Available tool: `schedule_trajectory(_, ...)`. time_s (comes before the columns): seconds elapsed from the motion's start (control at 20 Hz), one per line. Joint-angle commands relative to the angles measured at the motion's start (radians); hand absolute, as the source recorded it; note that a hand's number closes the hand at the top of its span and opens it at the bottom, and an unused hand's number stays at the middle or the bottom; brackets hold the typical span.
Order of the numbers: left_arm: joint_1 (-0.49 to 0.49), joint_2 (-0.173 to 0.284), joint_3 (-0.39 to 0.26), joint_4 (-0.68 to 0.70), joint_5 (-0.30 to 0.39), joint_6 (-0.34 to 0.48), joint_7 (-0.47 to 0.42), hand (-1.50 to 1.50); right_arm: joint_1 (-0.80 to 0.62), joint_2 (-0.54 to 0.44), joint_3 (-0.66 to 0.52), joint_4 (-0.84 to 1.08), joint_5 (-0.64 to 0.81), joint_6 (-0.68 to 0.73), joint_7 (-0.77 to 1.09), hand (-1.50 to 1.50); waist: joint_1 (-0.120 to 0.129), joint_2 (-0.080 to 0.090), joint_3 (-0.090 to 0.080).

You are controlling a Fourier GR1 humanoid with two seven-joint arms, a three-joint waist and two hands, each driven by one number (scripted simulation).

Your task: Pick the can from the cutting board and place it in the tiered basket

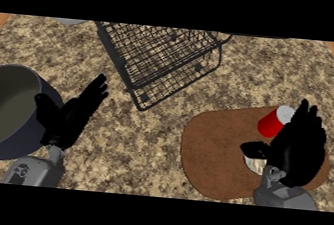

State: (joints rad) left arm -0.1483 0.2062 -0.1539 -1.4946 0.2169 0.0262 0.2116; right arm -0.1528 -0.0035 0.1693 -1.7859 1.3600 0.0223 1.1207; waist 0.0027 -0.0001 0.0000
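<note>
my right hand (297, 146), fingers straight and empty, beside the can (275, 121) on the board (211, 153): i should curl round its middle before lifting.

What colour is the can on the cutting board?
Red, with a white top, in the head view: the can lies by the right hand.

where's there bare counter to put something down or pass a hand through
Bare counter lies between the left hand and the cutting board, below the tiered basket. Another patch is right of the basket, above the board. The board's right side is crowded: the right hand beside the red can. The pot fills the left.
</note>
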Motion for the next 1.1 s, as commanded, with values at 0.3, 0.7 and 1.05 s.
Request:
schedule_trajectory(0.3,0.01,-0.044,0.007,0.002,-0.027,0.001,0.005,0.0,-0.009,0.003,-0.108,0.095,-0.05,-0.127,0.025,-1.5,-0.001,0.0,0.0)
schedule_trajectory(0.7,0.003,-0.032,0.048,-0.073,-0.031,-0.033,0.081,0.0,-0.051,0.003,-0.151,0.184,-0.063,-0.169,-0.021,-1.5,0.0,0.0,0.0)
schedule_trajectory(1.05,-0.032,-0.101,0.028,-0.053,-0.095,0.009,0.087,0.0,-0.055,-0.022,-0.217,0.3,-0.158,-0.212,-0.161,-1.5,-0.001,0.0,0.0)
